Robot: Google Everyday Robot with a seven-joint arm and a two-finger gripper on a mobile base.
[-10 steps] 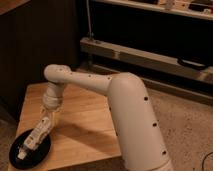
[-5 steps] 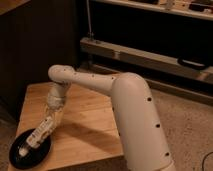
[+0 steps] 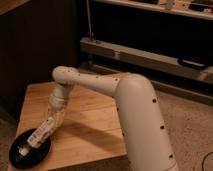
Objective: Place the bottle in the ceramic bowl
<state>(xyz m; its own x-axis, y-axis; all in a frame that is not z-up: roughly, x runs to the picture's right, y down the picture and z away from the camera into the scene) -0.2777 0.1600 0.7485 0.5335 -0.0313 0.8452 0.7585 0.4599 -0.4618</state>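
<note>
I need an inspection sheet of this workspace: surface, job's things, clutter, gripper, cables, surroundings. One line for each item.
Surface: wooden table, light grain; arm's shadow falls across it.
Job's things: black bowl at the table's near left corner; a small white bottle shows over the bowl, at the gripper's tip. Whether it rests in the bowl cannot be told.
Clutter: nothing seen on the table besides the bowl.
Gripper: gripper reaches down over the bowl, at the bottle.
Cables: a dark cable loops on the floor at right.
Surroundings: dark cabinet behind the table, metal shelf at the back, speckled floor at right.
</note>
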